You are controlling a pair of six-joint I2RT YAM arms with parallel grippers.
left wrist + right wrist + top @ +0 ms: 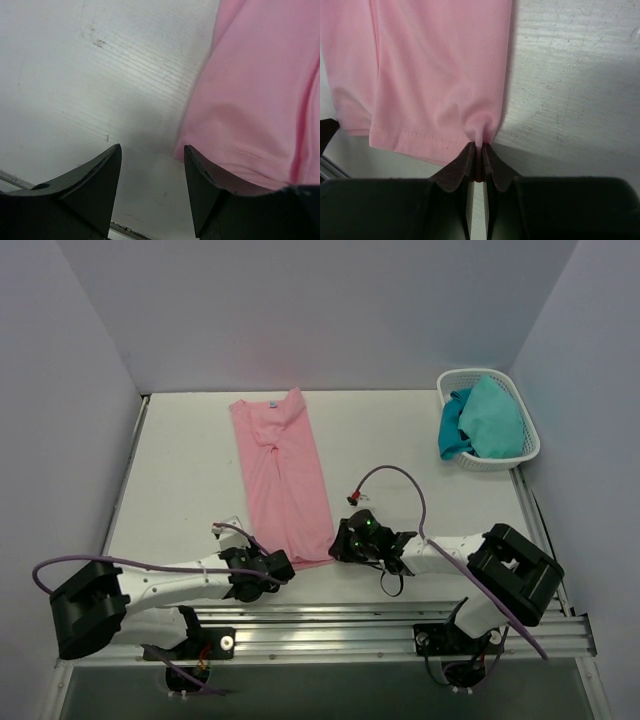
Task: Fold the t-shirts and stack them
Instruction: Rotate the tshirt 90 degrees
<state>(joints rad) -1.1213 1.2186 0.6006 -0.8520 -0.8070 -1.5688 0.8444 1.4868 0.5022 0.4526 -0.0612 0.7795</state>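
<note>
t-shirt point(255, 100): cut off by top and right edges | near hem: hidden behind left fingers point(207, 200)

Robotics lab test cell. Shown by a left arm point(170, 585) and a right arm point(450, 558) bolted side by side to a slotted metal rail point(330, 625) at the worktop's point(180, 470) near edge, with purple cables point(398, 469) looping loose. Boxed in by plain pale panels point(320, 310) along the left, far and right edges. White, scuffed surface. Sparse props: one pink t-shirt point(285, 480) laid flat mid-worktop, a white basket point(492, 463) of teal cloth point(490, 415) in the far right corner.
</note>
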